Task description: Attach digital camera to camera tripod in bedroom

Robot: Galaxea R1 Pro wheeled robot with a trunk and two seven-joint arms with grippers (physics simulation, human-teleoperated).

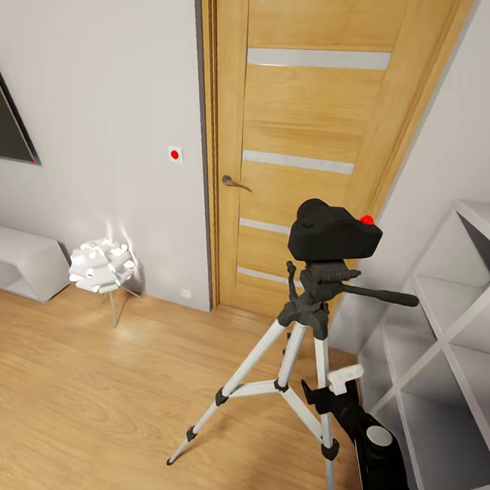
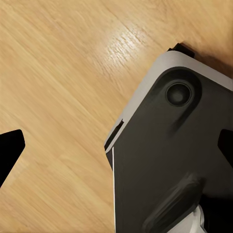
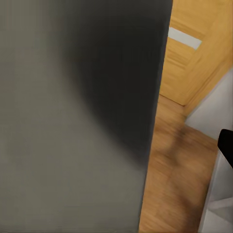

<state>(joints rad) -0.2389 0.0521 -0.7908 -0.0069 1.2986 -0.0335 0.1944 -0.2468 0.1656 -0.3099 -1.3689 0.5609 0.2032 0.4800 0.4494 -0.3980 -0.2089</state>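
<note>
The digital camera, a chunky black body with a red dot, sits on top of the camera tripod. The tripod stands on the wood floor in front of the oak door; its silver legs are spread and its black pan bar points right. My right arm hangs low beside the tripod's right leg, well below the camera. In the right wrist view one black fingertip shows at the frame's edge, with a blurred dark grey surface close in front. My left gripper is open over the floor and my own dark base, holding nothing.
A white open shelf unit stands close at the right. A white ball-shaped floor lamp and a low white cabinet stand along the left wall, under a dark screen. Bare wood floor spreads to the left of the tripod.
</note>
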